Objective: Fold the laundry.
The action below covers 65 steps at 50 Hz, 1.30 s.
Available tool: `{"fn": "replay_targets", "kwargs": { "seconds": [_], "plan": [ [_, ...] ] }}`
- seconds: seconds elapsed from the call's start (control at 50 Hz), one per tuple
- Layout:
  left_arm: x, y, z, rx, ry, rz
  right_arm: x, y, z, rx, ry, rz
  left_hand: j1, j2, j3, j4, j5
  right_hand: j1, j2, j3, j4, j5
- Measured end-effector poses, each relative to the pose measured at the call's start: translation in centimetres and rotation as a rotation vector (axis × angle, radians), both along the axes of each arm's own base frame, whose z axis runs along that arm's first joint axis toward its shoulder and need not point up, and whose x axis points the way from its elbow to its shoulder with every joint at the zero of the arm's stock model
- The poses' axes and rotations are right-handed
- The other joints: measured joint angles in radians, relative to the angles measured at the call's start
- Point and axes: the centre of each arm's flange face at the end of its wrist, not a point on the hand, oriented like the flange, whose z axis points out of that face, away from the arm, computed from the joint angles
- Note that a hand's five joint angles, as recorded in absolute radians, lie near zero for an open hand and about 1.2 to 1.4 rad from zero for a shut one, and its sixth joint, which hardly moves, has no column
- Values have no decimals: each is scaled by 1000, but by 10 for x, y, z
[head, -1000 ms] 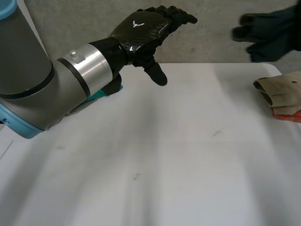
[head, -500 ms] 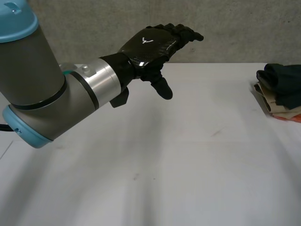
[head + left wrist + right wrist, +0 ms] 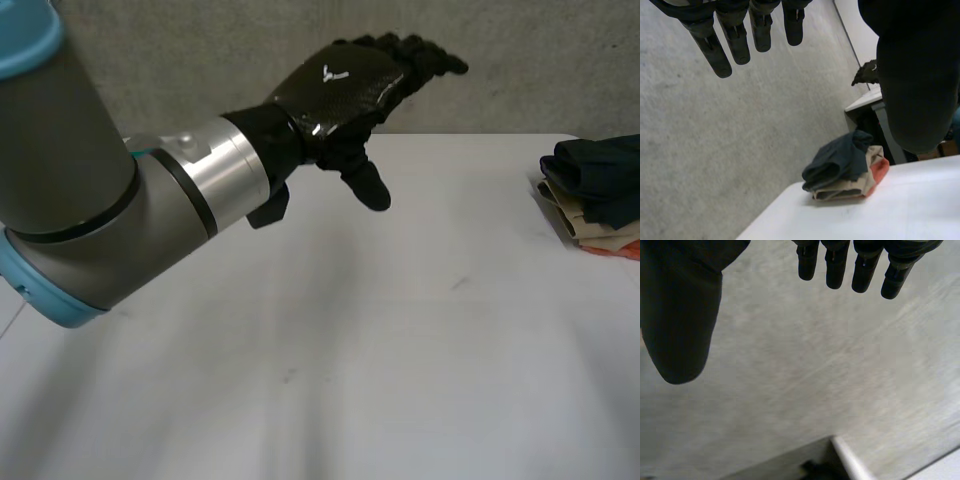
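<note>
dark garment [image 3: 600,175] now laid on the stack [image 3: 572,215]

left hand [image 3: 335,90] has been swung farther over the table [image 3: 350,350], fingers straight, empty; right hand [image 3: 682,315] likewise. the stack at the table's right edge is judged finished.

The head camera looks down from behind onto the table [image 3: 400,350], with the left arm [image 3: 90,200] close in front of it. The left wrist camera faces along the left hand [image 3: 920,75] toward the wall [image 3: 715,150] and the pile [image 3: 845,167] at the table's edge. The head view shares that pile. The right wrist camera faces along the right hand [image 3: 680,315] toward the wall.
</note>
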Motion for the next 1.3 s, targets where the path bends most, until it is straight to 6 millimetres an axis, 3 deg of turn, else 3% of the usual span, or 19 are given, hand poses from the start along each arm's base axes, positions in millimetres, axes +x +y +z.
{"fn": "replay_targets", "kwargs": {
  "seconds": [0.12,0.14,0.2,0.28,0.34,0.4,0.54,0.7,0.8,0.86,0.9,0.92,0.94,0.98,1.04,1.1,1.22,1.26,1.3],
  "plan": [
    [4,-1,22,-64,51,17,74,0,36,-184,80,156,0,0,0,0,0,0,0,0,0,0],
    [8,-2,30,-88,70,35,104,7,45,-238,83,243,0,0,0,0,0,0,0,0,0,0],
    [18,-13,40,-113,95,111,151,22,49,-274,71,391,0,0,0,0,0,0,0,0,0,0],
    [47,-52,42,-122,102,322,228,58,30,-217,30,654,0,0,0,0,0,0,0,0,-1,0],
    [77,-88,34,-123,75,495,265,84,6,-124,5,786,0,0,0,0,0,0,0,0,-1,0],
    [113,-131,14,-133,-13,680,294,114,-25,19,-21,889,-1,0,0,0,0,0,0,0,-1,0],
    [169,-207,-67,-194,-364,873,307,153,-76,284,-41,933,-3,0,0,0,0,0,0,0,-1,0],
    [195,-268,-168,-250,-568,829,299,169,-106,413,-10,908,-3,0,0,0,0,0,0,0,-1,0],
    [202,-290,-209,-252,-565,778,296,172,-115,439,-8,899,40,33,29,32,26,0,0,0,-1,0],
    [203,-301,-228,-256,-552,762,295,175,-119,454,-11,898,234,197,181,188,171,0,0,0,-1,0],
    [203,-307,-234,-261,-539,759,294,177,-122,464,-14,898,645,556,537,551,515,0,0,0,-1,0],
    [203,-308,-235,-261,-533,759,294,178,-122,467,-14,898,729,660,639,634,594,0,0,0,-1,0],
    [201,-311,-236,-261,-517,760,294,179,-124,472,-16,899,881,815,792,808,766,0,0,0,-1,0],
    [198,-313,-234,-255,-483,762,293,181,-127,483,-18,900,942,981,959,975,913,0,0,0,-1,0],
    [192,-314,-223,-249,-426,771,292,183,-129,491,-20,899,942,995,975,993,913,0,0,0,-1,0],
    [182,-311,-192,-249,-334,793,289,182,-130,495,-23,888,942,996,976,993,913,0,0,0,-1,0],
    [151,-277,-91,-304,-120,777,283,176,-123,474,-28,856,942,998,976,994,913,0,0,0,-1,0],
    [130,-248,-43,-335,2,725,281,174,-118,456,-31,836,942,998,977,994,913,0,0,0,-1,0],
    [126,-241,-32,-340,30,711,280,173,-116,450,-32,829,942,998,977,994,913,0,0,0,-1,0]
  ]
}}
